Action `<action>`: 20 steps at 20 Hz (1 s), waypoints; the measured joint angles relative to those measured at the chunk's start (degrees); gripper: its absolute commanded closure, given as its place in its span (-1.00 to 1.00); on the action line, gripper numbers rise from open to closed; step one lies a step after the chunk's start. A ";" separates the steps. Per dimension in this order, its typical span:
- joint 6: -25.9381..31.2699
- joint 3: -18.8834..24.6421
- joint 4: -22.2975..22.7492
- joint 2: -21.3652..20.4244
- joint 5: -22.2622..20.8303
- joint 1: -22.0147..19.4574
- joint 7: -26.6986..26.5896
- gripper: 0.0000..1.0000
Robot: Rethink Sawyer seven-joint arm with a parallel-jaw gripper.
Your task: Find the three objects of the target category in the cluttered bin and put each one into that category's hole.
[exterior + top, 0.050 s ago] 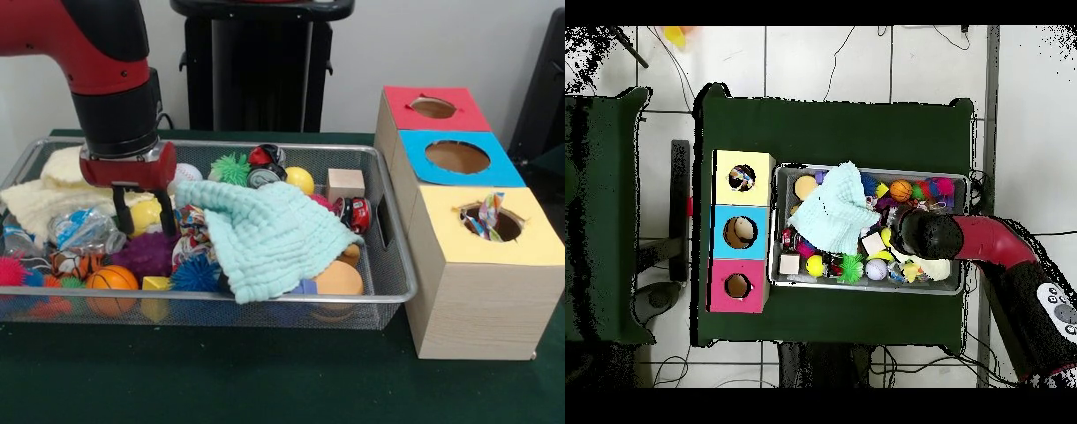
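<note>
Claw [143,215] over the bin's [402,265] left end, fingers apart astride a yellow ball [146,214]; nothing gripped

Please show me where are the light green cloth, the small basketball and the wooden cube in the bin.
light green cloth [265,234]: front view, the middle of its folded surface.
small basketball [111,279]: front view, the orange front face, behind the bin's wire wall.
wooden cube [344,185]: front view, its pale front face.
</note>
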 measured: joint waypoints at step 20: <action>0.66 1.32 -0.03 2.03 0.07 -4.01 0.00 -1.00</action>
